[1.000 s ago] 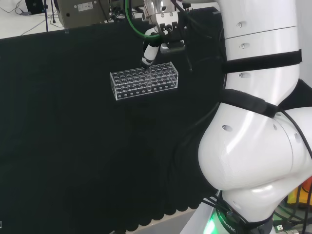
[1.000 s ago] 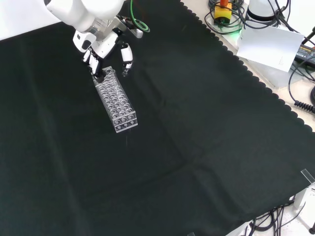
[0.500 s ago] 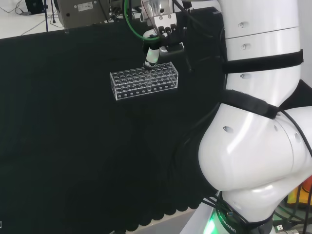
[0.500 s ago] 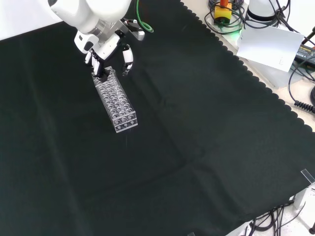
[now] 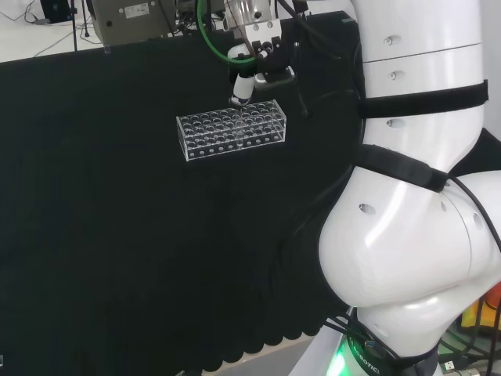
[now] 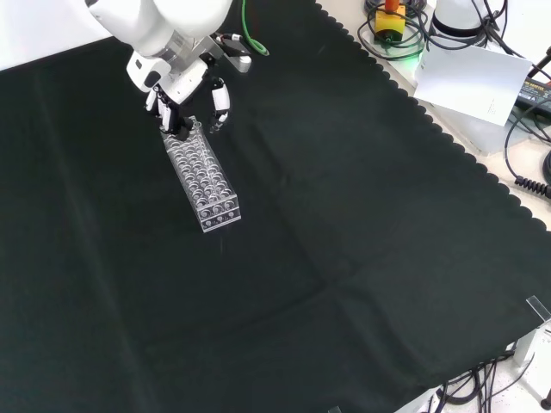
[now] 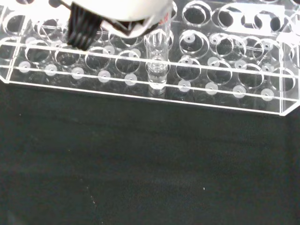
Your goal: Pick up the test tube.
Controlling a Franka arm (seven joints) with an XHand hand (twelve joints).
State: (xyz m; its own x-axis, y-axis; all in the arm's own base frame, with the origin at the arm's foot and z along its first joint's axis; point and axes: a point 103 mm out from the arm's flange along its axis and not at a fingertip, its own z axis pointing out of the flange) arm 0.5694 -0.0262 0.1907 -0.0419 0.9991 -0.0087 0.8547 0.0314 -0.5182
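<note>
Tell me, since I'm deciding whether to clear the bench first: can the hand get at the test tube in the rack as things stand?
Probably yes. The hand sits at the far end of the clear rack, right above the test tube, which stands upright in a hole, and the other holes look empty.

Glossy white rounded arm links, black straps, small round screws, green cable, black-and-white hand

Rack: we see a clear rack on the black cloth.
Tube: one test tube stands upright in it.
Hand: the hand, blurred, hangs close above.
</note>
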